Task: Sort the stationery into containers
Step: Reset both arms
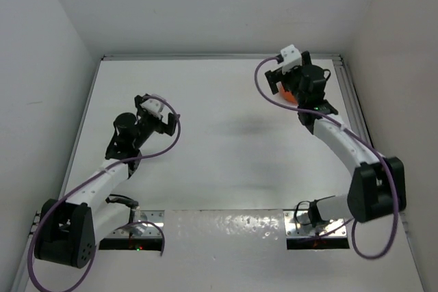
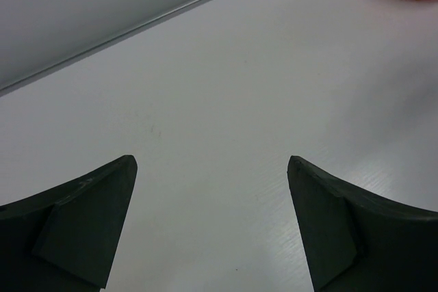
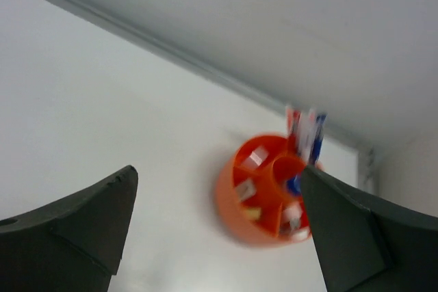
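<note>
The right claw (image 3: 217, 171) hangs wide open and holds nothing. The orange tub (image 3: 229, 204) sits on the white table (image 3: 102, 100) just beyond its gap, nearer the right finger. Red and blue pens (image 3: 306, 131) stand in the tub's far compartment, and pale erasers (image 3: 258, 156), blurred, lie in others. The left claw (image 2: 210, 162) is also spread wide and empty over the table, with the tub well ahead to its right.

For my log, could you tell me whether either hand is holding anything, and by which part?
Nothing is held. The left hand and right hand are both open and empty, the right by the orange tub.
</note>
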You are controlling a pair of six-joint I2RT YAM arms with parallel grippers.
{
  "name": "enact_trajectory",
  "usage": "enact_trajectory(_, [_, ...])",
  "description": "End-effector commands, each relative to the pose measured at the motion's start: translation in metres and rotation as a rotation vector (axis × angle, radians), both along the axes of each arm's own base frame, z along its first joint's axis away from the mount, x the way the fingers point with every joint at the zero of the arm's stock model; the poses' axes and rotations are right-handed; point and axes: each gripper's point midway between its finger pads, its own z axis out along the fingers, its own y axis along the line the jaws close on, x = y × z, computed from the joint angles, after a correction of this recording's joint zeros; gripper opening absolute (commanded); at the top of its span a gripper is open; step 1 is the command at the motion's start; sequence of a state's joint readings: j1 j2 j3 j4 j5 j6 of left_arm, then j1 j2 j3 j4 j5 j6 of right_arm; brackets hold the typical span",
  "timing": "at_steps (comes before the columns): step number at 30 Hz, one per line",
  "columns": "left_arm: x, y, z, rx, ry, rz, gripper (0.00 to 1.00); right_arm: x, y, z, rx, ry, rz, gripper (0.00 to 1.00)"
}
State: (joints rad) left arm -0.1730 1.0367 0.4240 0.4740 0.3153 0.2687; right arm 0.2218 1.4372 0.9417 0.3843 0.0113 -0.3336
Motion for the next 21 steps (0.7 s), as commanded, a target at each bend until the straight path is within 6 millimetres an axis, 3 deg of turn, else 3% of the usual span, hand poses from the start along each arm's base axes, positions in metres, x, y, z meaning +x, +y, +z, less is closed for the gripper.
enact_trajectory(1, [-0.002,0.015,0.009,-0.097,0.023,0.147,0.9,-0.066,-0.015,-0.064,0.301,0.414,-0.232,0.99])
enact_trajectory(2, [-0.003,0.018,0.006,-0.126,0.052,0.179,0.9,-0.096,-0.017,-0.084,0.329,0.514,-0.284,0.99])
enact_trajectory(4, [-0.007,0.026,-0.003,-0.13,0.101,0.242,0.9,-0.126,-0.019,-0.101,0.356,0.571,-0.329,0.99])
enact_trajectory(5, [-0.009,0.028,-0.008,-0.139,0.125,0.264,0.9,-0.15,-0.02,-0.126,0.382,0.631,-0.372,0.99])
enact_trajectory(6, [-0.013,0.031,-0.015,-0.132,0.155,0.292,0.9,-0.169,-0.027,-0.124,0.397,0.626,-0.405,0.99])
enact_trajectory(7, [-0.015,0.03,-0.018,-0.142,0.175,0.298,0.9,-0.189,-0.029,-0.141,0.43,0.679,-0.447,0.99])
enact_trajectory(8, [-0.017,0.033,-0.022,-0.135,0.187,0.328,0.9,-0.207,-0.036,-0.137,0.456,0.681,-0.481,0.99])
enact_trajectory(10, [-0.021,0.033,-0.029,-0.131,0.214,0.339,0.9,-0.231,-0.046,-0.152,0.499,0.705,-0.561,0.99])
enact_trajectory(11, [-0.025,0.031,-0.033,-0.123,0.224,0.335,0.9,-0.242,-0.051,-0.15,0.561,0.686,-0.606,0.99])
enact_trajectory(12, [-0.026,0.029,-0.033,-0.121,0.226,0.329,0.9,-0.249,-0.052,-0.159,0.556,0.713,-0.626,0.99])
enact_trajectory(21, [-0.041,0.017,-0.044,-0.084,0.254,0.303,0.9,-0.288,-0.085,-0.156,0.725,0.591,-0.842,0.99])
